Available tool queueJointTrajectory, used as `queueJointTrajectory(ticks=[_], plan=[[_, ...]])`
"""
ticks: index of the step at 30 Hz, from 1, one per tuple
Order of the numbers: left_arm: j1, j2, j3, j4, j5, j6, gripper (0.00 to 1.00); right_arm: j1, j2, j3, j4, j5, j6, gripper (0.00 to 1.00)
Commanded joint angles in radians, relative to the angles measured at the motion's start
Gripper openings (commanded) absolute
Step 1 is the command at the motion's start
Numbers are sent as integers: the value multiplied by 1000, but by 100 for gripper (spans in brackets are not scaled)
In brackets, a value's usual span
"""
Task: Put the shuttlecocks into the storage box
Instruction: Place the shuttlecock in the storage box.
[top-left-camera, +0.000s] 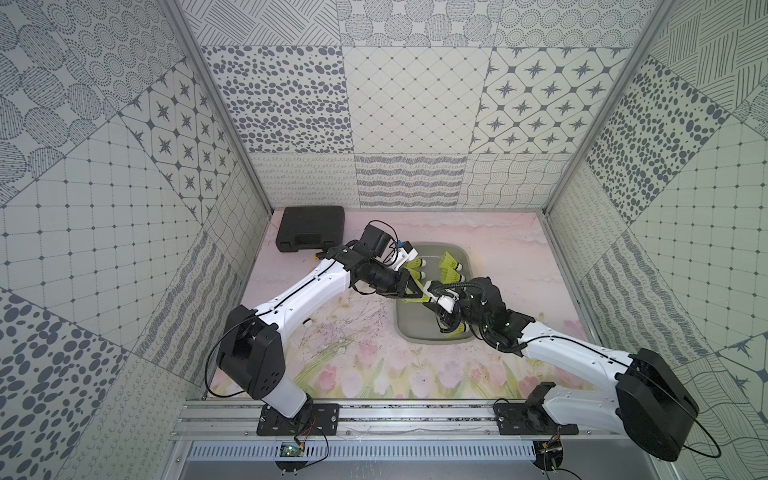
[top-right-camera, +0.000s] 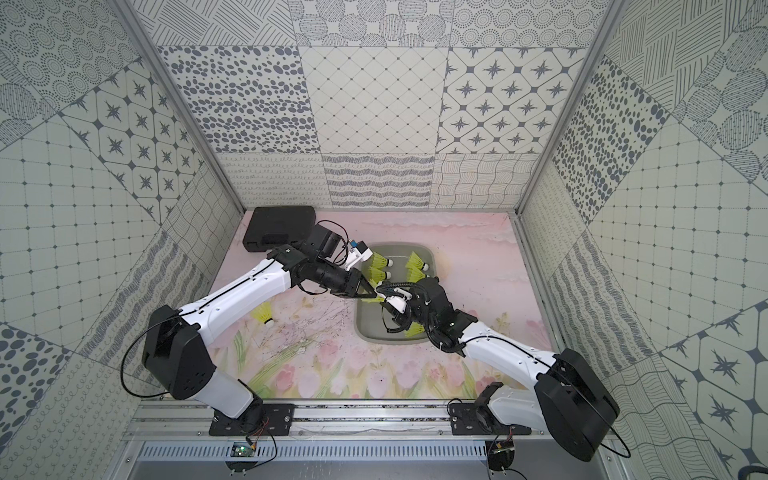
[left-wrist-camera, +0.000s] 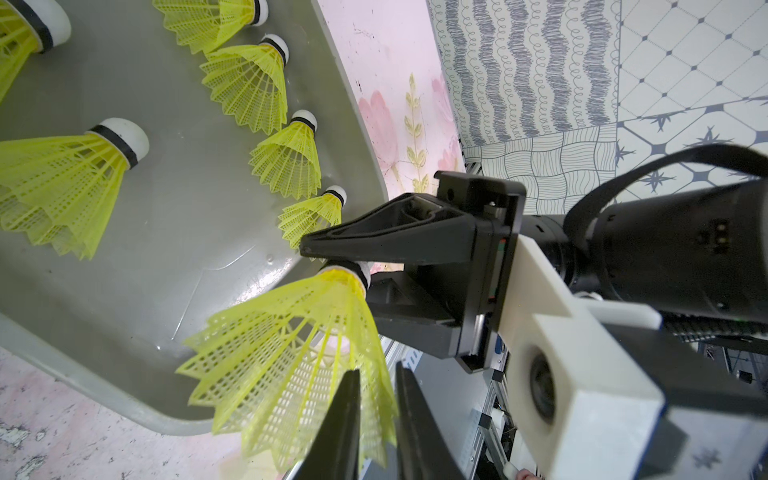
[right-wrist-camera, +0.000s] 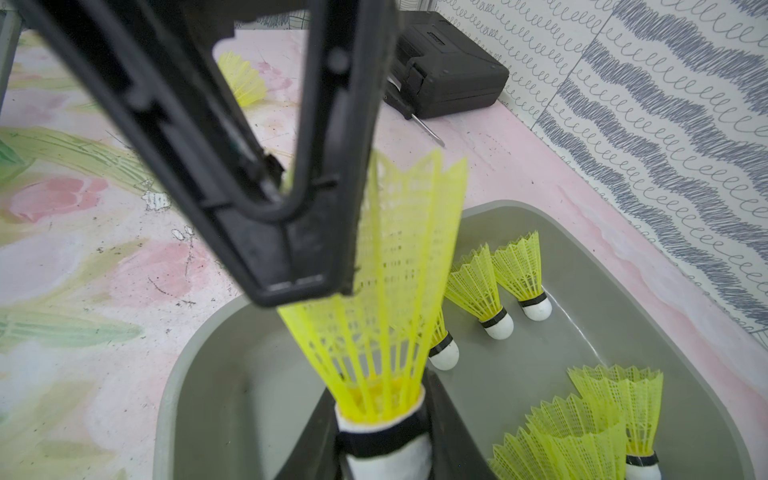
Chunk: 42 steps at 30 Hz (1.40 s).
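Observation:
One neon yellow shuttlecock (right-wrist-camera: 390, 291) hangs over the near half of the grey storage box (top-left-camera: 432, 338), between both grippers. My right gripper (right-wrist-camera: 380, 392) is shut on its white cork and dark band. My left gripper (left-wrist-camera: 376, 370) straddles the skirt's rim, its fingers (right-wrist-camera: 291, 249) standing slightly apart, so it is narrowly open. In both top views the two grippers meet tip to tip above the box (top-right-camera: 395, 340). Several more shuttlecocks (left-wrist-camera: 266, 87) lie inside the box (left-wrist-camera: 166, 249). Another shuttlecock (top-right-camera: 264, 316) lies on the mat beside my left arm.
A black hard case (top-left-camera: 311, 228) sits in the far left corner, with a screwdriver (right-wrist-camera: 428, 129) lying next to it. Patterned walls enclose the table on three sides. The box stands near the middle of the table, well clear of the right wall.

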Motion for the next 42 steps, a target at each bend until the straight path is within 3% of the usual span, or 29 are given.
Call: queueJointTrajectory(ticks=[1,6,10,20,30,37,42], plan=[[-4,-22,-12,71,8,-26,24,2,-3,32,7,8,27,24],[-5,-44,-25,86,-37,-26,29,2,6,41,-1,12,37,25],[-5,-39,-26,88,-39,-28,25,2,9,45,-3,8,43,24],[-4,-18,-26,99,-27,-46,0,2,0,41,-12,13,50,26],[-8,-40,-125,313,-24,-218,0,2,-83,-39,60,103,104,59],[-21,-66,-230,479,-84,-354,0,1,-216,-125,57,181,148,71],[-28,-78,-299,565,-125,-424,0,0,-333,-170,28,207,171,74]])
